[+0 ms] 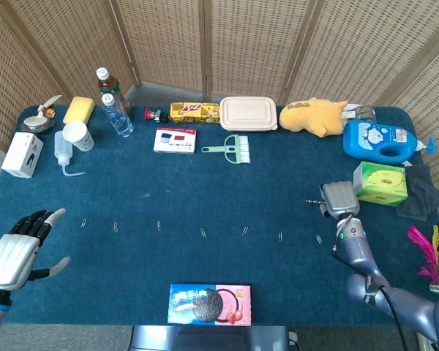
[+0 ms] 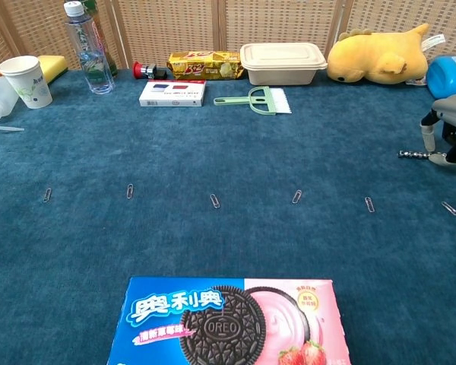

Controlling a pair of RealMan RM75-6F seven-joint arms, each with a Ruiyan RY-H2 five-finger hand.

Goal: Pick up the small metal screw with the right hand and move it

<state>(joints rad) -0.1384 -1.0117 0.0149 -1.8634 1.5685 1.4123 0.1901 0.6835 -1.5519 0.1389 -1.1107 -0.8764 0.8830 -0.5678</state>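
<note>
Two hands show: your left hand [image 1: 16, 251] hovers with fingers spread, holding nothing, while your right hand [image 1: 338, 199] pinches the small metal screw [image 2: 414, 154] just above the blue table [image 1: 205, 183], beside the green box [image 1: 381, 184].

Both views bright, even, diffuse light from above; no hard shadows. Soft short shadows only, e.g. under the lunch box [image 1: 248, 113] and the yellow plush [image 1: 316, 117] at the far edge, and a faint one beneath the right hand [image 2: 449, 129] in chest view. Blue tablecloth [image 1: 205, 183] matte, no glare; slight sheen on the water bottle [image 2: 86, 47] and glossy Oreo box [image 2: 226, 322]. Head view sharp throughout, mild wide-angle bowing at table edges. Chest view: near Oreo box looms large w/ perspective stretch, far items a bit softer. Paper clips tiny, low detail. No motion blur. Wicker screen [image 1: 249, 44] evenly lit.
</note>
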